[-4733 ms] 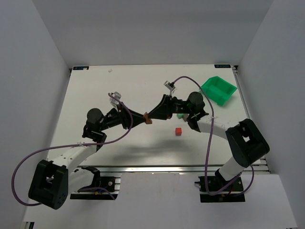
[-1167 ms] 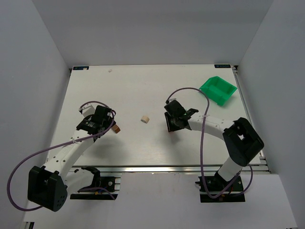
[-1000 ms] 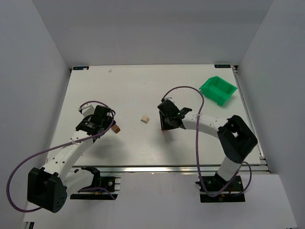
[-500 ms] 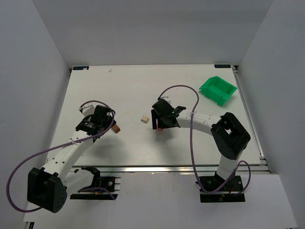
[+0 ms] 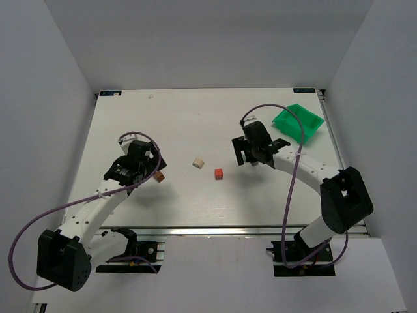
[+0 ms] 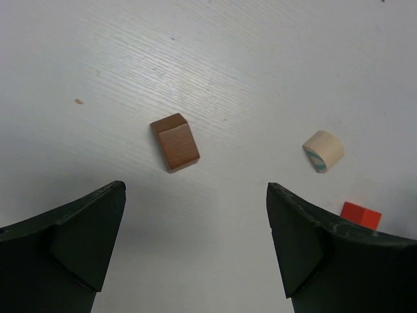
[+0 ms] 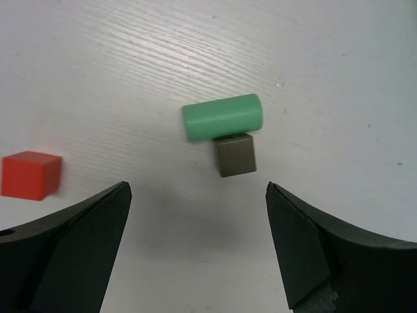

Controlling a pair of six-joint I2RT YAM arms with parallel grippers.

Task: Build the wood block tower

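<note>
The wooden blocks lie on the white table (image 5: 182, 124). A red cube (image 5: 219, 173) sits just right of a cream rounded block (image 5: 198, 163), and a brown block (image 5: 158, 176) lies further left. In the right wrist view a green cylinder (image 7: 221, 117) touches a grey-brown cube (image 7: 235, 155), with the red cube (image 7: 30, 175) off to the left. My right gripper (image 7: 195, 189) hovers open near the cylinder and cube, holding nothing. My left gripper (image 6: 195, 189) is open too, just short of the brown block (image 6: 174, 142), with the cream block (image 6: 324, 150) to its right.
A bright green plastic bin (image 5: 298, 122) stands at the back right, close behind the right arm (image 5: 306, 166). The left arm (image 5: 98, 202) reaches in from the near left. A purple cable loops over each arm.
My right gripper opened and left the red cube on the table right of the cream block, then drew back to the right. The left arm barely moved.
</note>
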